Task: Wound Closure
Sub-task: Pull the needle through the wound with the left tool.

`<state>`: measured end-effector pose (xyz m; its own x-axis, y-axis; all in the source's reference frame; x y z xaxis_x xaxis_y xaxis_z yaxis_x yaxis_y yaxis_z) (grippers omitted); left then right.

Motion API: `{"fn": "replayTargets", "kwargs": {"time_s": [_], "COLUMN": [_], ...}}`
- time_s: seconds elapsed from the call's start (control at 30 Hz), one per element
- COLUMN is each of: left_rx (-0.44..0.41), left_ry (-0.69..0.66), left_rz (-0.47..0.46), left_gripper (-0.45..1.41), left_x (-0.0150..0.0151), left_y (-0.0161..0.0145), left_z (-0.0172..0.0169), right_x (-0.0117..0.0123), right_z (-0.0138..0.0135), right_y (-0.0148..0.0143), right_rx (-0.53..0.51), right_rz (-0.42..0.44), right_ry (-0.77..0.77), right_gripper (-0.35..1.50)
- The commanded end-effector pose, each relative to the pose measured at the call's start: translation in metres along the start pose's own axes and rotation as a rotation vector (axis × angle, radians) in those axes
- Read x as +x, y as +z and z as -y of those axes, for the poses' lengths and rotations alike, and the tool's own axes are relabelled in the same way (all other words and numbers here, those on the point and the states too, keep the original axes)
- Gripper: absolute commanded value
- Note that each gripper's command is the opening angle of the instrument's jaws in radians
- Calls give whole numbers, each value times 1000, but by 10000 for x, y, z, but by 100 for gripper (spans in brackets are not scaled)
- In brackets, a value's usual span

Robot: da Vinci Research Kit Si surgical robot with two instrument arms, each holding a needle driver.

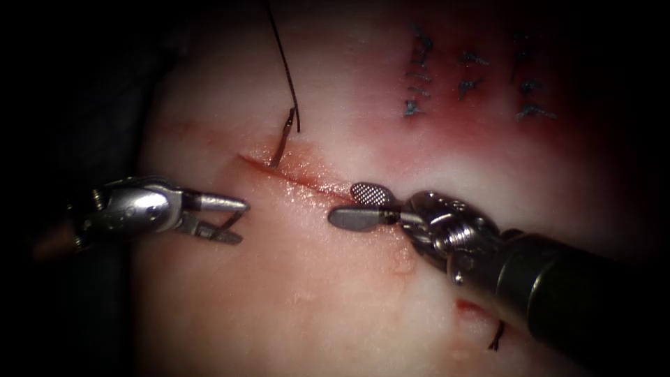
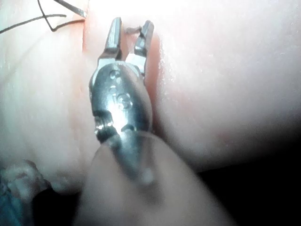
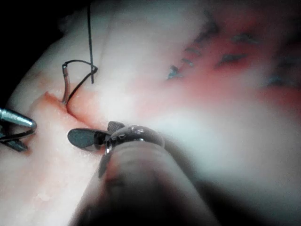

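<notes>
Bare tissue (image 1: 293,279) lies open between both tools; needle (image 1: 283,139) seemingly blocks the cut (image 1: 293,178).

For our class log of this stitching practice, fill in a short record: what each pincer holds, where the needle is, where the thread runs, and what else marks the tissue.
left pincer: open, holds nothing, left of the cut
right pincer: open, holds nothing, at the cut's right end
needle: stuck in the tissue at the cut's left end, its back end standing up, free of both pincers
thread: runs up from the needle's back end
other marks: finished stitches to the upper right, amid red fluid
</notes>
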<state>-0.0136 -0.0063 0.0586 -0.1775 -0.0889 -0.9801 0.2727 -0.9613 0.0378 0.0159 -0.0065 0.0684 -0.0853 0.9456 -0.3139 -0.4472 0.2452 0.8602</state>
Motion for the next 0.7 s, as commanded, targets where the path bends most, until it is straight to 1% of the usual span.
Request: {"fn": "replayTargets", "kwargs": {"time_s": [0.03,0.13,0.17,0.2,0.27,0.37,0.4,0.43,0.53,0.57,0.6,0.63,0.67,0.7], "left_rx": [-10,-30,-38,-46,-66,-92,-110,-110,-120,-122,-126,-131,-136,-139], "left_ry": [5,13,18,22,37,19,-50,-50,-76,-92,-108,-135,-163,-203], "left_rz": [-5,-27,-39,-51,-81,-119,-135,-135,-161,-167,-171,-175,-177,-181], "left_gripper": [32,13,4,-6,-35,-35,-35,-35,-35,-35,-35,-35,-35,-35], "left_x": [-7,-12,-13,-14,-15,-14,-13,-13,-12,-11,-11,-10,-10,-9], "left_y": [4,5,6,7,9,11,12,12,11,11,11,11,11,11], "left_z": [6,6,6,6,7,8,10,10,13,14,14,14,14,13], "right_x": [1,1,1,1,2,2,4,4,9,10,13,15,18,21], "right_z": [-1,0,1,1,1,2,4,4,9,11,13,15,17,20], "right_y": [7,6,6,6,6,5,4,4,1,0,-2,-3,-4,-5], "right_rx": [1,3,2,2,3,14,23,23,47,51,54,65,70,67], "right_rz": [0,-3,-3,-3,-5,-13,-34,-34,-74,-87,-99,-110,-113,-115], "right_ry": [0,1,2,2,3,5,10,10,-86,-112,-143,-197,-251,-300], "right_gripper": [89,89,89,89,89,89,98,98,93,83,57,9,9,14]}}
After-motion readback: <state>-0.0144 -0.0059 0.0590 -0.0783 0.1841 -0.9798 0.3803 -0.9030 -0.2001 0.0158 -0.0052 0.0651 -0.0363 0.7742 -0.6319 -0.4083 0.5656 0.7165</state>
